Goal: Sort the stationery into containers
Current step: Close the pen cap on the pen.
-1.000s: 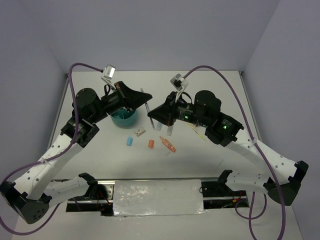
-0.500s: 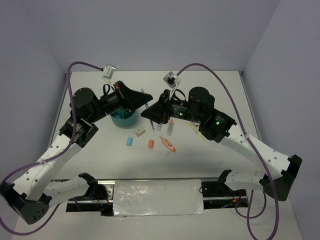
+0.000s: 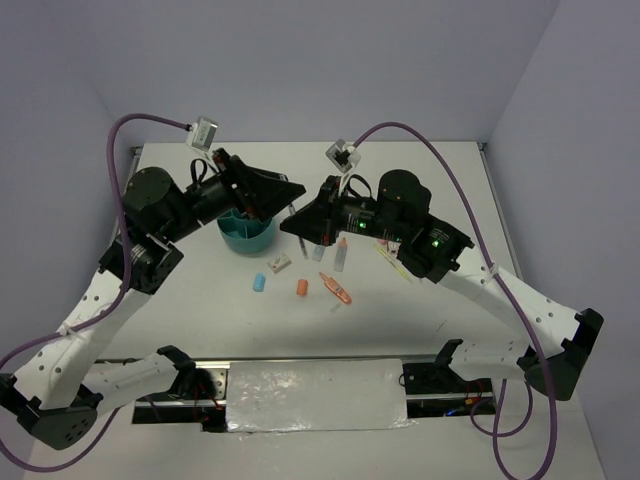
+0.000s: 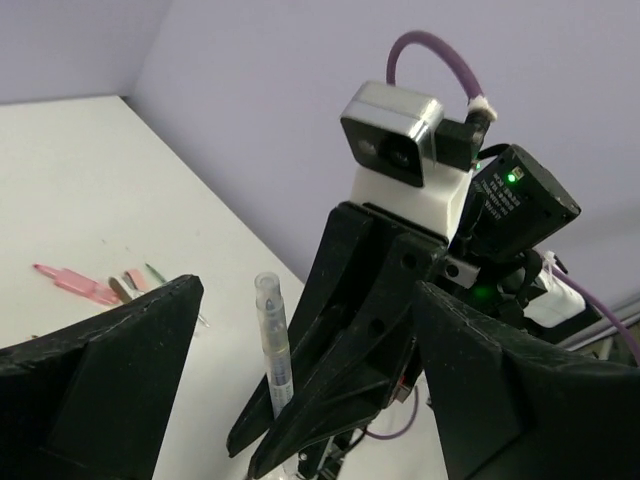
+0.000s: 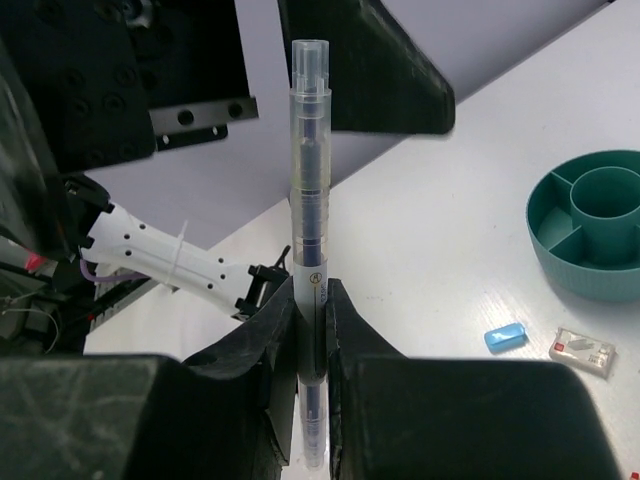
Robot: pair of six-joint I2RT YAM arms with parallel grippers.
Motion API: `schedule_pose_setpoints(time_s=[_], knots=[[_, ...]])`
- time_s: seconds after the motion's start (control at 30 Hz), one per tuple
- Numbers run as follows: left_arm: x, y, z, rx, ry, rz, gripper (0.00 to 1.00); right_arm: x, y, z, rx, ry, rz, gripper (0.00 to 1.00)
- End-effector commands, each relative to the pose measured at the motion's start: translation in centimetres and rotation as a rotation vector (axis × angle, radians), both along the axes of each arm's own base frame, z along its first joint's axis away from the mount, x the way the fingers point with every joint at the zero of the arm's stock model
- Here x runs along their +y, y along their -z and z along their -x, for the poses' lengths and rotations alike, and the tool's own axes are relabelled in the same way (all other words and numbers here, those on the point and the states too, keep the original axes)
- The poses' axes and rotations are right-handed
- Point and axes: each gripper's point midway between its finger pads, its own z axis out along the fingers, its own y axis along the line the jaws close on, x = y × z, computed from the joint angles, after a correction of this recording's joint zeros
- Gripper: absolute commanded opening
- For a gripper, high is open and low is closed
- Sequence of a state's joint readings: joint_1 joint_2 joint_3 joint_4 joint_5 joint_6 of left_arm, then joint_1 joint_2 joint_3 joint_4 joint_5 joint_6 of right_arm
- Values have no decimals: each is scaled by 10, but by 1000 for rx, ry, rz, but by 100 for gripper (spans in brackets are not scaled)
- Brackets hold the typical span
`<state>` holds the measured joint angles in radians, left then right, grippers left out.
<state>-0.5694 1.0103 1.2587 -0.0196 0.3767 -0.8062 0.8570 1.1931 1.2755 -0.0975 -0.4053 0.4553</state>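
Heads up, starting from your side of the worktop [image 3: 440, 180]: the loose bits lie in a rough row out in the open, a blue eraser [image 3: 258, 283], then an orange eraser [image 3: 302, 288] to its right, then an orange-pink marker [image 3: 336, 289] lying at a slant. None of them touch each other. Just behind the blue eraser there's the whitish-tan piece [image 3: 278, 264], and over on the right, half tucked under the right arm, you've got a few thin pencils [image 3: 394, 263] flat on the surface. A bit farther back sits the teal organizer [image 3: 247, 233], upright, its centre cup and the compartments around it showing clearly from the right wrist view. It's near the whitish piece but not touching it. Above all that, the two arms meet in the air just right of the organizer. Your right claw [image 5: 311, 315] is clamped on a clear pen [image 5: 308, 200], gripping it low on the barrel so most of it sticks up past the fingers, capped end on top. Your left claw [image 4: 305, 300] is spread wide apart, one finger on either side of that pen without touching it, so only the right one has it.
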Motion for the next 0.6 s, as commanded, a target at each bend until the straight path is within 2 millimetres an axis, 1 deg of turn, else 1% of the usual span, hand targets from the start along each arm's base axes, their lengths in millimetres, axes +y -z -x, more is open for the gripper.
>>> schedule_pose_setpoints(time_s=[0.0,0.03,0.07,0.13,0.17,0.2,0.33,0.43,0.47,0.53,0.57], knots=[[9,-18,-4,-64,-64,-20,99,-5,-26,5,-69,-14,-58,0],[10,-15,-7,-48,-78,-29,99,-5,-26,6,-69,-15,-56,0],[13,-14,-12,-44,-110,-37,95,-6,-26,5,-70,-14,-53,0],[14,-15,-14,-48,-119,-38,90,-6,-24,6,-71,-20,-42,0],[13,-17,-13,-58,-110,-34,84,-6,-23,7,-70,-20,-41,0],[12,-17,-13,-54,-105,-34,80,-6,-22,7,-68,-21,-37,0],[9,-11,-16,-37,-101,-41,70,-6,-22,9,-70,-34,-31,0],[10,-12,-14,-47,-97,-23,65,-6,-22,11,-71,-40,-24,0],[9,-11,-14,-45,-92,-18,60,-6,-21,11,-72,-41,-21,0],[7,-10,-12,-43,-79,-6,53,-5,-19,11,-70,-46,-13,0],[8,-9,-11,-37,-79,0,43,-6,-20,12,-71,-49,-12,0]])
